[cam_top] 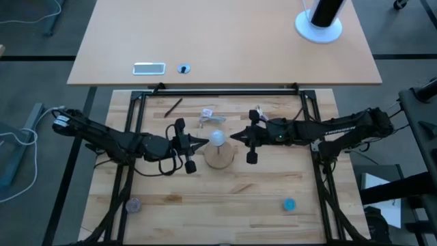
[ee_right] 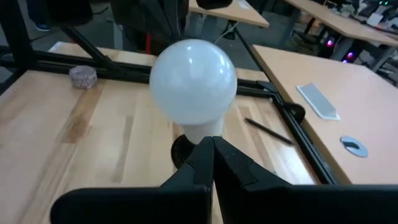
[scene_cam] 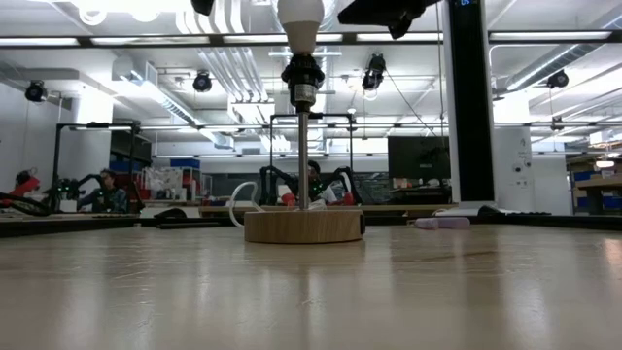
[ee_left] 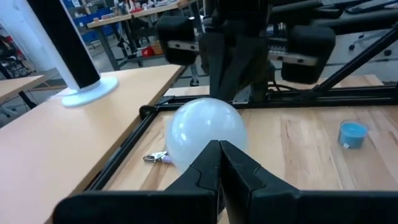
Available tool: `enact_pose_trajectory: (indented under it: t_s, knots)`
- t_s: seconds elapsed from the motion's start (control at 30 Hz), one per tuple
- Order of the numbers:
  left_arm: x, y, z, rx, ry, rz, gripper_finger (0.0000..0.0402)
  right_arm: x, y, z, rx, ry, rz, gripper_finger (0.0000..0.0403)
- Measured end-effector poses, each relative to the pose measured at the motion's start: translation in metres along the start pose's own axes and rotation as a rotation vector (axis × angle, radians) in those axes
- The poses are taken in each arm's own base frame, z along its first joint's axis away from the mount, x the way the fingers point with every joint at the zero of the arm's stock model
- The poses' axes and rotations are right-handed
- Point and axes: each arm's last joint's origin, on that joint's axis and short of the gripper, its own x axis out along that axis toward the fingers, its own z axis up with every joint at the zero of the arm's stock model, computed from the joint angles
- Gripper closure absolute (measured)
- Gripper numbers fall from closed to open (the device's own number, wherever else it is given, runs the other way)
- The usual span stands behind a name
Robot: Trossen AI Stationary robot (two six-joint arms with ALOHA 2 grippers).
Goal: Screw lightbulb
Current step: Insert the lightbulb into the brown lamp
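The white frosted lightbulb (cam_top: pixel 217 137) stands upright with its base in the black socket (scene_cam: pixel 303 73). The socket sits on a thin stem above the round wooden disc (scene_cam: pixel 303 226) at the table's middle. My left gripper (cam_top: pixel 205 143) is shut, its tips pointing at the bulb from the table's left. The bulb fills the left wrist view (ee_left: pixel 205 134) just past the tips (ee_left: pixel 219 148). My right gripper (cam_top: pixel 233 137) is shut and points at the bulb from the right. In the right wrist view its tips (ee_right: pixel 212 143) show in front of the bulb's neck (ee_right: pixel 200 129). My left gripper's shut tips are level with the bulb's round side (ee_left: pixel 208 138), coming from the table's left; I cannot tell whether they touch it. My right gripper's shut tips are level with the bulb's round part, coming from the table's right; I cannot tell whether they touch it.
A crumpled clear wrapper (cam_top: pixel 209 115) and a black pen (cam_top: pixel 173 106) lie behind the disc. A blue cap (cam_top: pixel 289 203) and a grey lump (cam_top: pixel 132 204) lie near the front edge. A black frame (cam_top: pixel 218 91) borders the table; a second table (cam_top: pixel 225 41) lies beyond it.
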Motion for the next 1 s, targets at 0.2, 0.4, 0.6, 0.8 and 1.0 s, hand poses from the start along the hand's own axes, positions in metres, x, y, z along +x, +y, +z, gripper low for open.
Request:
enact_pose_trajectory:
  t_s: [0.2, 0.4, 0.6, 0.8, 1.0]
  knots:
    - [0.002, 0.002, -0.004, 0.02, 0.032, 0.009, 0.0401, 0.006, 0.001, 0.001, -0.036, -0.035, -0.005, 0.0403]
    - [0.004, 0.006, -0.004, 0.019, 0.039, 0.026, 0.0401, 0.007, 0.001, 0.003, -0.048, -0.054, -0.01, 0.0403]
    - [0.007, 0.012, -0.005, 0.018, 0.047, 0.05, 0.0401, 0.011, 0.001, 0.002, -0.071, -0.062, -0.014, 0.0403]
    - [0.009, 0.015, -0.005, 0.015, 0.048, 0.062, 0.0402, 0.012, -0.003, 0.002, -0.07, -0.06, -0.03, 0.0403]
    - [0.001, 0.015, -0.005, 0.033, 0.064, 0.092, 0.0401, 0.01, -0.008, 0.0, -0.073, -0.039, -0.051, 0.0403]
